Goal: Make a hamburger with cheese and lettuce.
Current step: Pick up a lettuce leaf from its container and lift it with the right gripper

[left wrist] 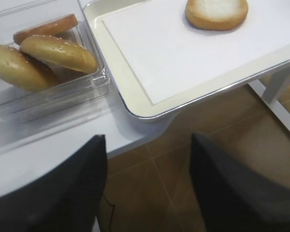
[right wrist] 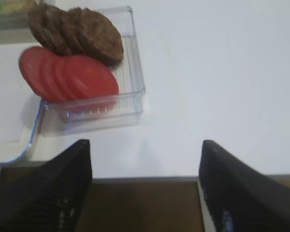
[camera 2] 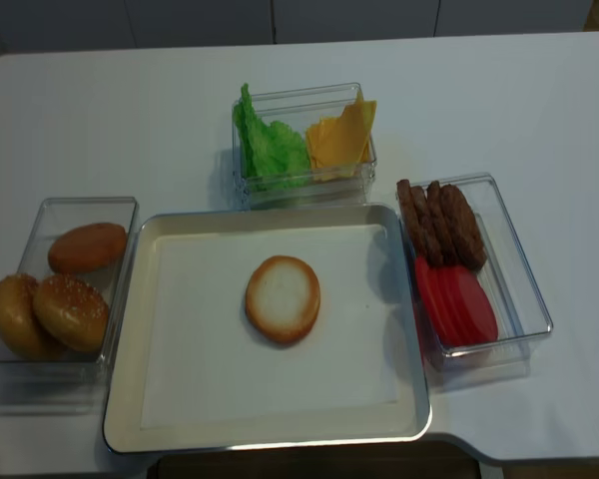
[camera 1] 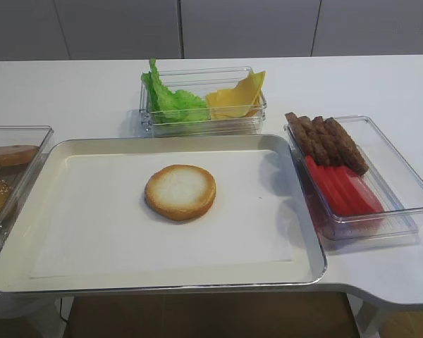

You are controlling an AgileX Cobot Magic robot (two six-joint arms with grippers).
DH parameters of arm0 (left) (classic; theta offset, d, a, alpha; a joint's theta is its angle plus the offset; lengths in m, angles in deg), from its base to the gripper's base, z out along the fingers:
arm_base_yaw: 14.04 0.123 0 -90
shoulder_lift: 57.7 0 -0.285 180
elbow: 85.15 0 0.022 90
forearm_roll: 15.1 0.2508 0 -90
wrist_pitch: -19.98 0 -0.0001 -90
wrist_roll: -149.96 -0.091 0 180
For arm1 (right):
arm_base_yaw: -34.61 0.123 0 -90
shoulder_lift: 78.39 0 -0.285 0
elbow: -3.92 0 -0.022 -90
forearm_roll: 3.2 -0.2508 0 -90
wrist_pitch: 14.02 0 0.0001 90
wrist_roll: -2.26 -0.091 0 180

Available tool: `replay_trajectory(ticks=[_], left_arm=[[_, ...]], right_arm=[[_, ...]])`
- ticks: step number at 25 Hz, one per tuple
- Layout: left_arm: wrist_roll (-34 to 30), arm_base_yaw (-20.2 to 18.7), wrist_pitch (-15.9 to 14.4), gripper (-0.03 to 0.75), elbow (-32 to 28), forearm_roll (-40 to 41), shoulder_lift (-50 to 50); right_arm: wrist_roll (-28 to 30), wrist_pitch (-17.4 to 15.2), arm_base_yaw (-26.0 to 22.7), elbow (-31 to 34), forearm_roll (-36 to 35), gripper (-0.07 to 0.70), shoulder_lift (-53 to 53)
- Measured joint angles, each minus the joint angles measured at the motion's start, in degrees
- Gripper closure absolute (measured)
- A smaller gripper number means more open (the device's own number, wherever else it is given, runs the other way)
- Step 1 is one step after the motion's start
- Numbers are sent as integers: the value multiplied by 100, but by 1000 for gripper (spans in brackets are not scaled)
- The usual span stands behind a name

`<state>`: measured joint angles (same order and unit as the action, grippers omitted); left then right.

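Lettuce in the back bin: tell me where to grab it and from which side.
Pinch the lettuce by its frilly top edge, coming straight down from above. It stands upright above the clear bin's rim, and the cheese crowds its right side, so a side approach looks blocked.

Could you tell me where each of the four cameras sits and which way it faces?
Exterior high: front, angled down at the tray; no robot visible.
Realsense: overhead, steeper, whole table; no robot visible.
Right wrist: behind the open right gripper, facing the tomato slices.
Left wrist: behind the open left gripper, facing the sesame buns.
Left wrist and both exterior views share the bun half on the tray.
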<state>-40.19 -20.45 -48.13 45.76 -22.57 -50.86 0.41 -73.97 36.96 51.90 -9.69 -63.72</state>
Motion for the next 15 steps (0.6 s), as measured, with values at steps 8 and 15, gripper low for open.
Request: replay_trajectory(ticks=[8, 15], left_arm=[[0, 0, 0, 304, 0, -2, 0], [0, 0, 0, 304, 0, -2, 0]], right_arm=[[1268, 722, 0, -63, -1731, 81, 214], [1584, 415, 0, -815, -1769, 80, 1600]])
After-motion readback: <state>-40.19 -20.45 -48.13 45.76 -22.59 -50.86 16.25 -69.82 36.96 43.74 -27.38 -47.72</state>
